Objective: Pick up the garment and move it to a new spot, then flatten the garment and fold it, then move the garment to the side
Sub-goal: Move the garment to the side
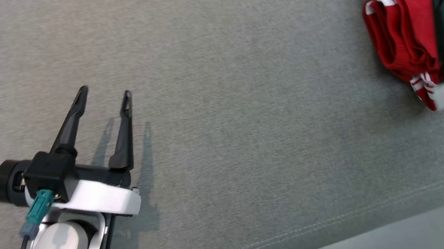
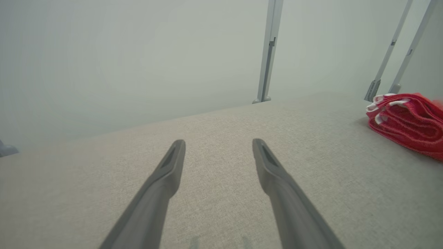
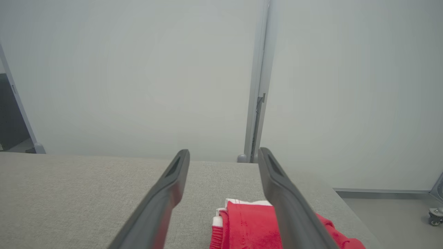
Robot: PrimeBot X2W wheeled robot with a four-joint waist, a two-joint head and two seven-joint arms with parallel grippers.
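Left gripper (image 1: pixel 105 91) low-left over the grey fabric surface (image 1: pixel 244 96), fingers spread, nothing between them; right gripper (image 3: pixel 223 151) spread too, gripping nothing, hanging just above the folded red garment (image 1: pixel 406 23) lying at the surface's far right.

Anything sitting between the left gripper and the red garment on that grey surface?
Nothing visible. Only bare grey surface lies between the left gripper and the folded red garment. The right gripper stands open right over the garment.
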